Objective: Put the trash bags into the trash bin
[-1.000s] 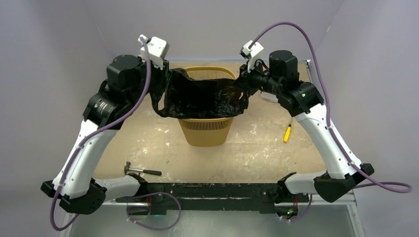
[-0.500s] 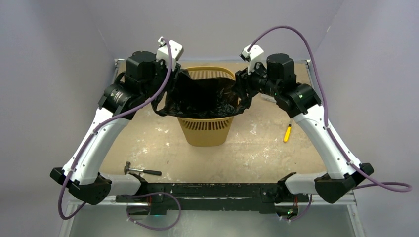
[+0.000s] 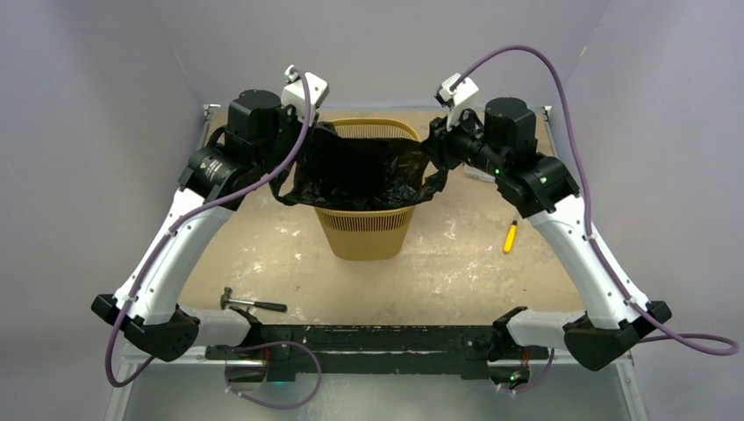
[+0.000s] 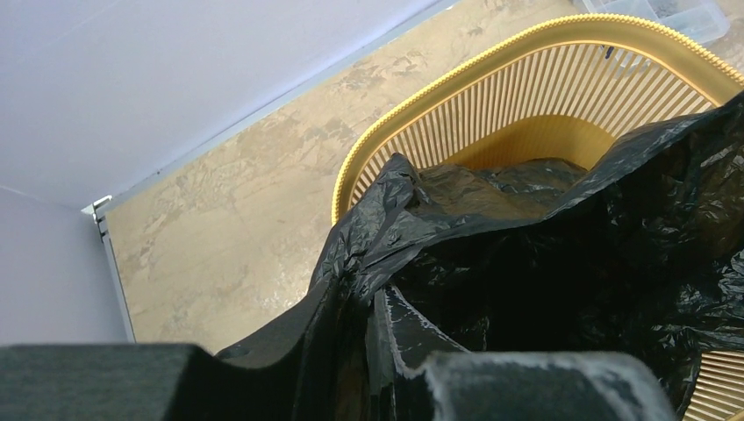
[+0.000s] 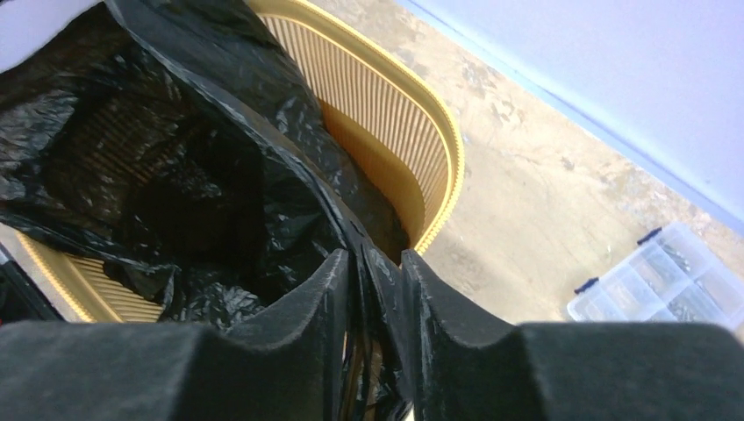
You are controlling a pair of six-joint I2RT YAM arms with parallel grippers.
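Upper centre: the black trash bag [image 3: 364,171] spans the orange trash bin [image 3: 367,235] mouth, its left and right edges pinched by the left gripper [image 3: 304,143] and the right gripper [image 3: 436,151].

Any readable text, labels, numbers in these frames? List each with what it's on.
None readable in any view.
No print shows on the trash bag, the trash bin, the hammer, the yellow screwdriver or the clear box.

Bag [image 3: 364,171] over bin [image 3: 364,235] (hammer [image 3: 253,303] nearer)
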